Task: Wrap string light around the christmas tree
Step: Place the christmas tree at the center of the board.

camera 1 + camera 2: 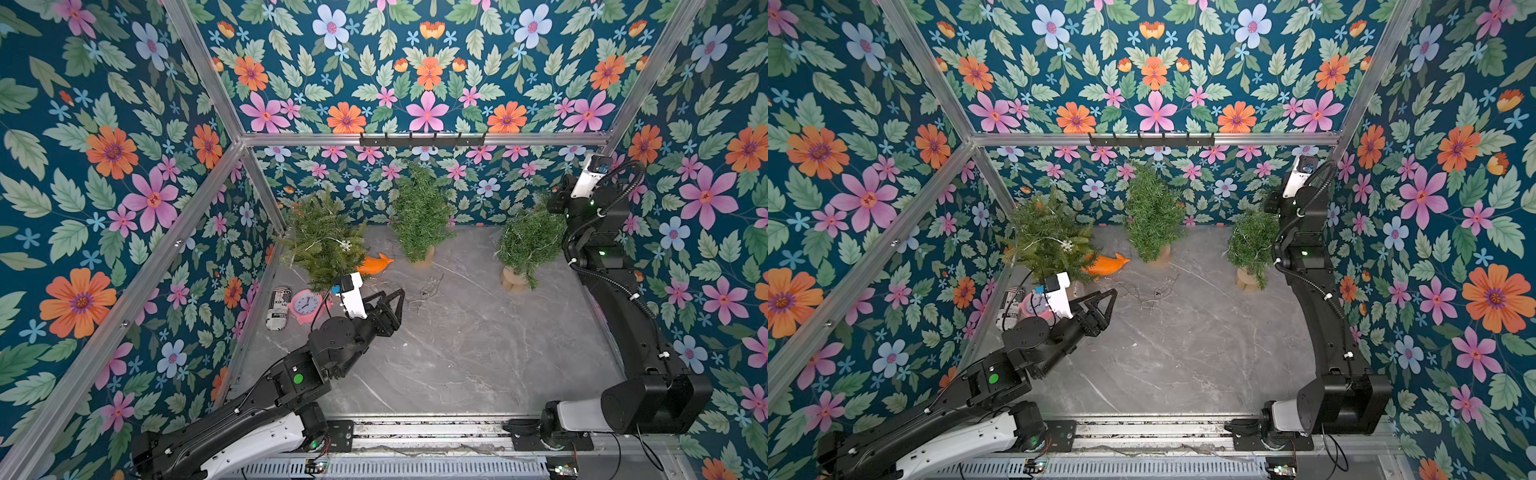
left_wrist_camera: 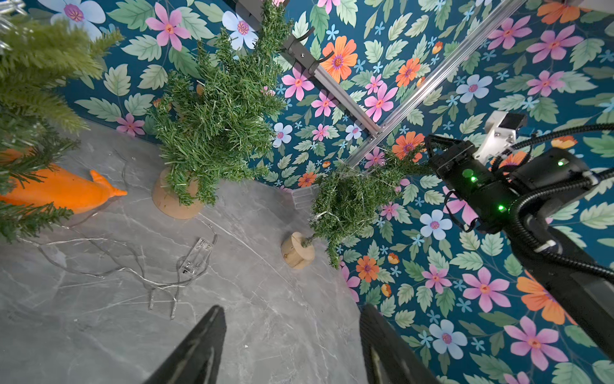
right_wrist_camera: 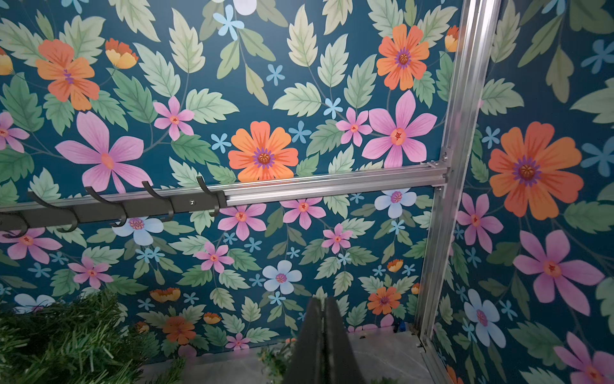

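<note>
Silvery wire string light [image 2: 196,254] lying loose on grey marble table [image 2: 265,299], near middle green artificial christmas tree [image 2: 216,116].
Jaws of left gripper [image 2: 291,307] apart, empty; right gripper [image 3: 324,302] closed, far right.

The walls [image 1: 112,174] carry a deep teal print of pink, orange and pale blue flowers with green leaves; the desk [image 1: 478,353] is grey marble veined white. The middle tree [image 1: 419,216] is dark green, the toy [image 1: 372,264] orange, the clock [image 1: 305,305] pink.
</note>
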{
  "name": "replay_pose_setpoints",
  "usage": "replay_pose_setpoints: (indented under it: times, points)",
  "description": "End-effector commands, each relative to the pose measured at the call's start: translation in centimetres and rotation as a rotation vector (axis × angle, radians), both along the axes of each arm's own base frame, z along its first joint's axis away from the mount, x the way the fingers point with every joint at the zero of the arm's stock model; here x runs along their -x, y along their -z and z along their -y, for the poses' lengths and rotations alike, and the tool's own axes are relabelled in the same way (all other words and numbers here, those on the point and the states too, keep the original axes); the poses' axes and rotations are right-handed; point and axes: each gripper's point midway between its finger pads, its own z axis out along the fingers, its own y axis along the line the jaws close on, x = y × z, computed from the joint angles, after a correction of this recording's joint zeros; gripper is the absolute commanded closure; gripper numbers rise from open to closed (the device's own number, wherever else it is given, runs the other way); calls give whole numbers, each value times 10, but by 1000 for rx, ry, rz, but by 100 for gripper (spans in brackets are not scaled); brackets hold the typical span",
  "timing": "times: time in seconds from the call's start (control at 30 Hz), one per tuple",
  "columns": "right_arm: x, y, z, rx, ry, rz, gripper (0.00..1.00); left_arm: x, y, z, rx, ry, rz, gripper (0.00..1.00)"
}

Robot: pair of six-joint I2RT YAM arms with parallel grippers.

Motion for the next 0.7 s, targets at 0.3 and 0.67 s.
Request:
replay_pose_setpoints:
  times: [0.3,0.67]
  points:
    - [-6,5,-10,-43,-63,-47,68,-1,0,5,-92,14,-33,32]
    - [29,-32,-15,-55,-90,-4,5,-45,-11,-10,-638,-173,175,15]
